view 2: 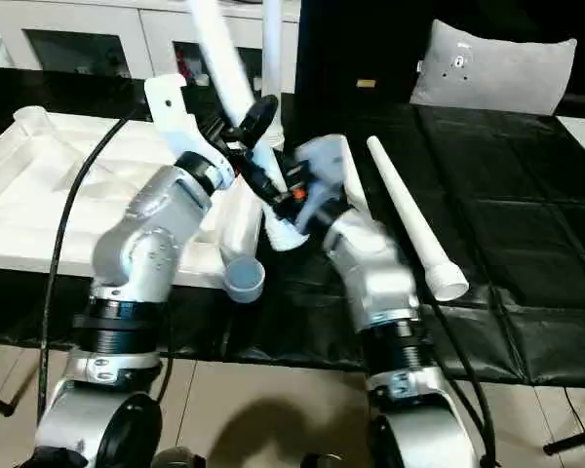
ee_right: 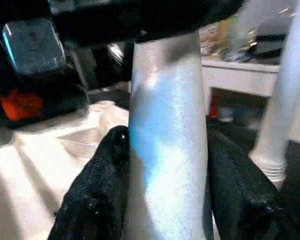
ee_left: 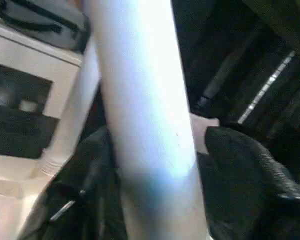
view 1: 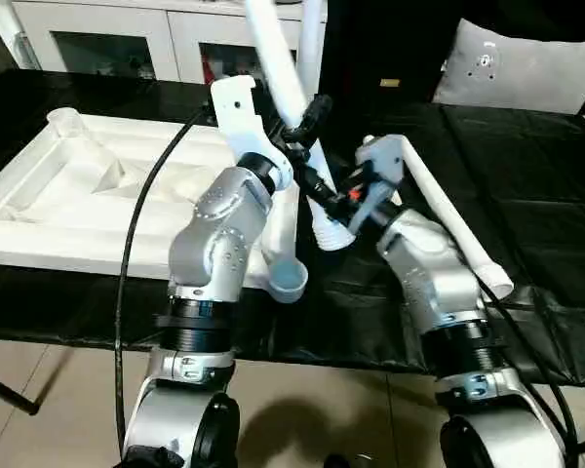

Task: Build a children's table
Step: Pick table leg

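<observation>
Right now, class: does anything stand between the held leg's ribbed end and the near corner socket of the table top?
Nothing visible does. The leg, held tilted in the right end effector, has its ribbed end just above and beside the open socket. The gap between them looks clear, though the left forearm sits close by.

The white square table top (view 1: 68, 195) lay upside down on the black surface (view 1: 526, 195), ribs upward. One tapered leg (view 1: 278, 58) was held tilted, another (view 1: 312, 44) stood upright behind, a third (view 1: 453, 219) lay flat.
</observation>
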Available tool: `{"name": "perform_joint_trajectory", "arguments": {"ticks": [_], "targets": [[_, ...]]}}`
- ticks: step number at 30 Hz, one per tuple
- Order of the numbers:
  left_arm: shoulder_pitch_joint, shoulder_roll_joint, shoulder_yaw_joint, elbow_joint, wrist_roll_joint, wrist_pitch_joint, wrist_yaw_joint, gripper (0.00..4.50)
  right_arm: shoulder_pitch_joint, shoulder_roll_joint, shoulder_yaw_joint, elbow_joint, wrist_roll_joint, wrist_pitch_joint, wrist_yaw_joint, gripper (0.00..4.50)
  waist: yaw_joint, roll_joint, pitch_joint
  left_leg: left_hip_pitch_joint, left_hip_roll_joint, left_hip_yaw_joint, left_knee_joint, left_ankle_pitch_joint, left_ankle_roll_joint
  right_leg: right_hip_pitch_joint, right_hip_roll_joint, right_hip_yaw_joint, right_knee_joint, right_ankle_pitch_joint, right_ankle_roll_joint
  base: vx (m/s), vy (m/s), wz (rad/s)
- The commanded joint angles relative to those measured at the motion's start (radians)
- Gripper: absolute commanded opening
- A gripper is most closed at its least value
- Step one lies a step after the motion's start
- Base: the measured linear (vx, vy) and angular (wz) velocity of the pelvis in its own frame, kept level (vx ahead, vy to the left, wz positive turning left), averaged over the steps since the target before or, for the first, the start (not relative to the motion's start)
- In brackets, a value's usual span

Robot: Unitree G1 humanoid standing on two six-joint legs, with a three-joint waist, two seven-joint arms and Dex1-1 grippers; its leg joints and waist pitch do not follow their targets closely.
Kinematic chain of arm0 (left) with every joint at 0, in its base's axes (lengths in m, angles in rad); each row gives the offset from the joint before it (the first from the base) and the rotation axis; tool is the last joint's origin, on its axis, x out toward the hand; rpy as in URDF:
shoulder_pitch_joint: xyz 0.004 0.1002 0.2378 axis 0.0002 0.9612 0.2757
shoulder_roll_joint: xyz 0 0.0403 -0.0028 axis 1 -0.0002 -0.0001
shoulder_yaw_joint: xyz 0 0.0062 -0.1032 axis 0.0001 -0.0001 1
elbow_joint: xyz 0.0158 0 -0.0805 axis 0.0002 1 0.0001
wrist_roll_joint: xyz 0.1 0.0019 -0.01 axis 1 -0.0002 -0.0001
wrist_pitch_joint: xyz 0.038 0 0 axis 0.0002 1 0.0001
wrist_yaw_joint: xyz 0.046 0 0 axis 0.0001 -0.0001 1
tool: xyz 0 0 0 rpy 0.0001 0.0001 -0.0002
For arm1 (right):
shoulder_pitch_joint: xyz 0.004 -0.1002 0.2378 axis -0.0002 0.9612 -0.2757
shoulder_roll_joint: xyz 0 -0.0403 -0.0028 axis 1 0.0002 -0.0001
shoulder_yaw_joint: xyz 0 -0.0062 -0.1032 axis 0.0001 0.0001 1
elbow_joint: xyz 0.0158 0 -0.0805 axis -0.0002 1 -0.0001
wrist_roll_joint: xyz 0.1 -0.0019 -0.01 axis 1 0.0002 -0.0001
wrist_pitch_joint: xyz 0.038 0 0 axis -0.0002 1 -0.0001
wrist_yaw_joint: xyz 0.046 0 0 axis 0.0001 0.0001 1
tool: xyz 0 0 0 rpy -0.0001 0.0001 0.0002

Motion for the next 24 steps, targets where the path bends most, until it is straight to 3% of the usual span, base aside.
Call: {"name": "perform_joint_trajectory", "arguments": {"ticks": [1,6,12,17,24], "targets": [[0.015,-0.045,-0.008,0.012,0.026,-0.035,0.025,2.81,-0.008,0.009,-0.006,0.014,-0.015,-0.06,-0.027,1.84,-0.004,0.001,-0.089,-0.001,0.012,0.006,-0.058,-0.105,0.069,0.087,-0.061,0.052,-0.067,-0.234,-0.105,0.0,0.0,0.0],[0.024,-0.051,-0.023,0.011,0.038,-0.057,0.033,2.34,-0.013,0.014,-0.004,0.062,-0.01,-0.116,-0.033,1.84,-0.01,0.003,-0.087,0.0,0.014,0.005,-0.059,-0.121,0.071,0.086,-0.059,0.051,-0.07,-0.252,-0.1,0.0,0.0,0.0],[0.036,-0.059,-0.046,0.007,0.008,-0.041,0.004,1.9,-0.012,0.019,0.006,0.081,-0.015,-0.148,-0.021,1.84,-0.018,0.003,-0.088,-0.002,0.014,0.005,-0.057,-0.116,0.083,0.087,-0.06,0.051,-0.066,-0.221,-0.126,0.0,0.0,0.0],[0.042,-0.067,-0.05,0.002,-0.021,-0.018,-0.016,1.83,-0.016,0.02,0.013,0.097,-0.021,-0.171,-0.015,1.84,-0.018,0.002,-0.088,-0.002,0.013,0.006,-0.056,-0.117,0.089,0.087,-0.06,0.052,-0.065,-0.222,-0.134,0.0,0.0,0.0],[0.045,-0.08,0.0,0.009,-0.098,0.031,0.002,1.81,-0.031,0.014,0.018,0.131,-0.029,-0.209,-0.008,1.84,-0.018,0.002,-0.088,-0.002,0.013,0.007,-0.055,-0.116,0.091,0.087,-0.059,0.051,-0.064,-0.221,-0.141,0.0,0.0,0.0]]}}
